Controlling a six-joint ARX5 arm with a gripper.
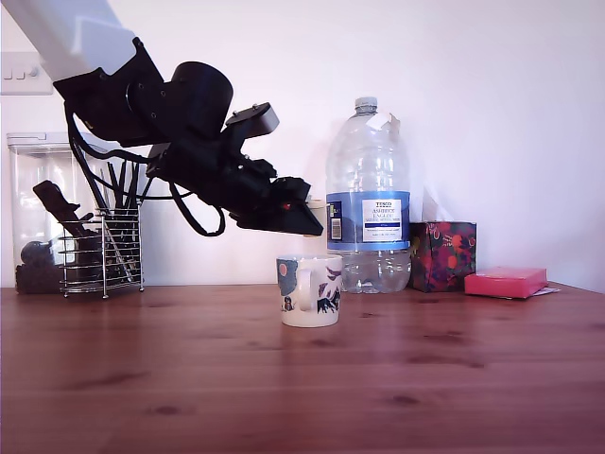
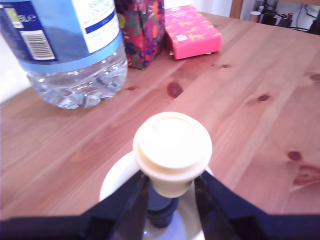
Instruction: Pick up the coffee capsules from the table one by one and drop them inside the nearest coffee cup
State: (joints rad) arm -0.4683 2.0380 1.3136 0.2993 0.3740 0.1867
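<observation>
Hand (image 2: 172, 192): mine, fingers closed on the tapered body of the cream-yellow capsule (image 2: 172, 150), foil face outward, poised just above the mouth of the coffee cup (image 2: 116, 181).

Cup contents: a dark shape low inside, likely the black capsule (image 2: 161, 212); I cannot confirm.

Cup position: middle of the tabletop (image 1: 454, 378), in front of the water bottle (image 1: 368, 199).

Risks, my judgement: the capsule looks slightly off the mouth's centre, so a release might clip the rim and bounce out; lowering further might knock the cup.

Legible writing: bottle label, "TESCO"; smaller lines blurred. Patterned box (image 1: 442, 255), pink box (image 1: 505, 281): no readable text.
</observation>
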